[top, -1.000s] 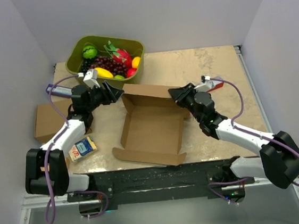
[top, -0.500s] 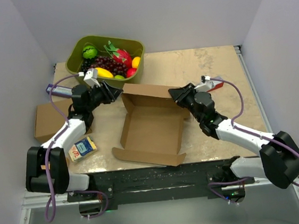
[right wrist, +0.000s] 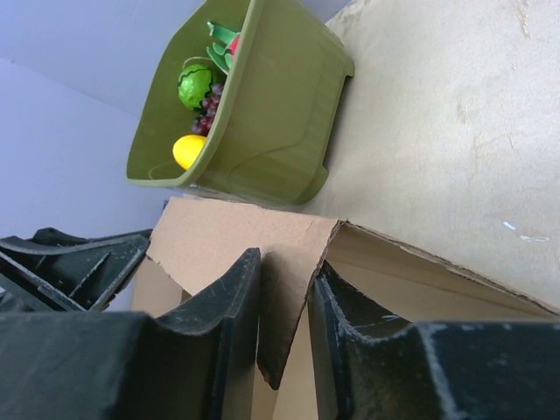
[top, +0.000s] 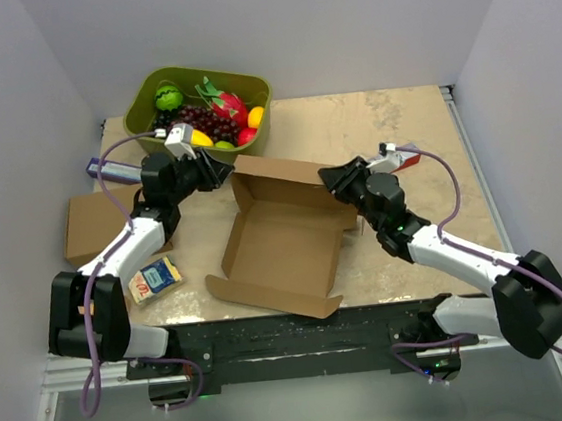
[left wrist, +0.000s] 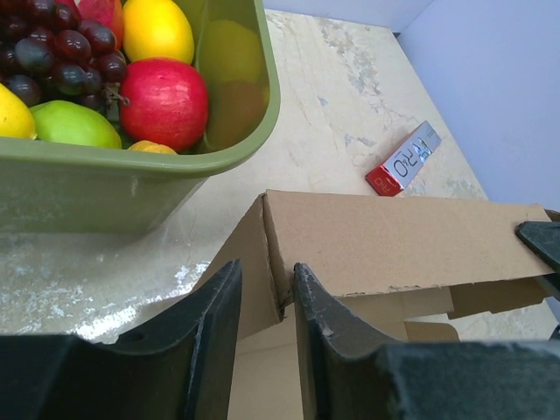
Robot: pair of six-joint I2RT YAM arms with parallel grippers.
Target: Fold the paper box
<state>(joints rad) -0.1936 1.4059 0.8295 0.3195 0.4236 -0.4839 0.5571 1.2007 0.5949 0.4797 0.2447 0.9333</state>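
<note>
Slightly rightward and a little away from the arm bases is where the left claw (left wrist: 267,273) has gone, and the paper box (top: 282,239) has swung slightly with it, its near flap now closer to the bench (top: 392,118) edge. That claw is closing on the box's far-left corner, cardboard in the gap between its fingers. The right claw (right wrist: 284,289) straddles the opposite far corner. A flap hangs between its fingers, but I cannot tell whether they are pinching it or merely flanking it.

So the box sits between the two claws, its tray stretching from them toward the arm bases. By my reading the fold is early. The far wall stands upright and the side walls are partly raised, but the wide near panel lies flat, with nothing tucked and the top wide open — locking the sides and closing it are left.

The tray holds nothing I can see. Just beyond the left claw stands a green tub (left wrist: 87,192) holding grapes, a red apple, and yellow and green fruit.
</note>
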